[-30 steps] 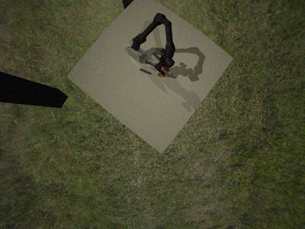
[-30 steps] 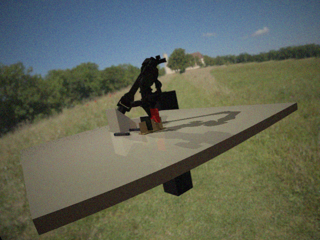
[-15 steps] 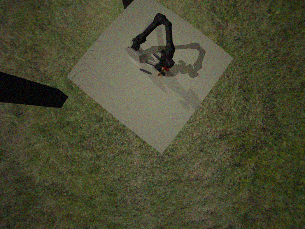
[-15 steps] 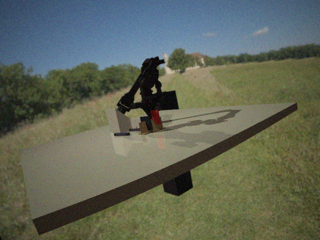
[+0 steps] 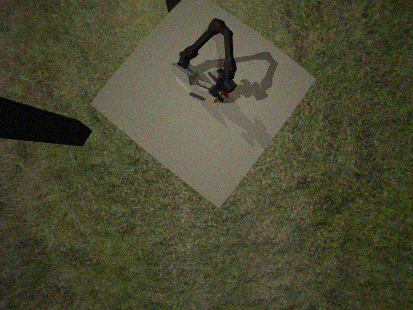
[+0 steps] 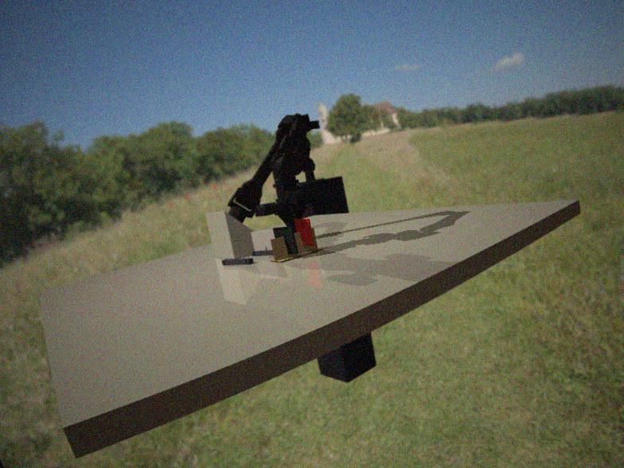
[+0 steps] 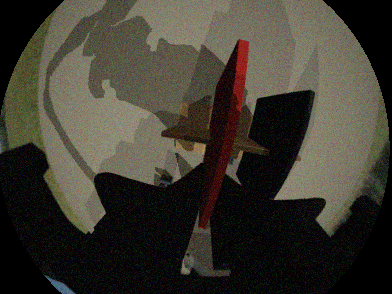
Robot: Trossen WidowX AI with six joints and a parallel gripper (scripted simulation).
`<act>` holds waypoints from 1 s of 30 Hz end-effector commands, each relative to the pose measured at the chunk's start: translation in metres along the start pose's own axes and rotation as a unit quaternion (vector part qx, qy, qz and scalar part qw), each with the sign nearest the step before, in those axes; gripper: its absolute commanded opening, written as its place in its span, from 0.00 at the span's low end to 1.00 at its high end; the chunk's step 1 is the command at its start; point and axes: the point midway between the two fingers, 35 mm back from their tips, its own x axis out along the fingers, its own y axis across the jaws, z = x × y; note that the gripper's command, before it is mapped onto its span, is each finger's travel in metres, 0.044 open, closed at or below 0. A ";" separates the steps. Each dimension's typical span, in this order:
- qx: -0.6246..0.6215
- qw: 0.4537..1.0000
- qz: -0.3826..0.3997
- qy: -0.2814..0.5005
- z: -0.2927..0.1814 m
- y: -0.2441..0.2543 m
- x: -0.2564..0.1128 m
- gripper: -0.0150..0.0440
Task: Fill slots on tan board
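Tool clenched on the red board, at the tan one

At left in the exterior view, a pale upright block [image 5: 183, 74] [image 6: 221, 234] stands on the counter [image 5: 166, 133] [image 6: 165, 342] [image 7: 345, 120] with a dark bar [image 5: 197, 96] [image 6: 236, 261] beside its foot. Next comes the standing tan board [image 5: 216, 100] [image 6: 278, 249] [image 7: 190, 131], a black board [image 5: 219, 97] [image 6: 286, 239] [image 7: 281, 130] upright and crosswise at it. Then the tool [image 5: 227, 89] [image 6: 294, 221] [image 7: 206, 167] — grasping the red board [image 5: 225, 94] [image 6: 304, 232] [image 7: 225, 120], upright and crosswise at the tan board — whether it is fully seated, I cannot tell.
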 end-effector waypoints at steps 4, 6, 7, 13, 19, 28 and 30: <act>0.003 1.000 0.002 0.000 0.000 0.000 0.006 0.25; 0.003 1.000 0.002 0.000 0.000 0.000 0.007 0.25; 0.003 1.000 0.002 0.000 0.000 0.000 0.008 0.25; 0.003 1.000 0.002 0.000 0.000 0.000 0.011 0.25; 0.000 1.000 0.000 0.000 0.000 0.000 0.010 0.25; 0.000 1.000 0.000 0.000 0.000 0.000 0.010 0.48; 0.000 1.000 0.000 0.000 0.000 0.000 0.010 0.53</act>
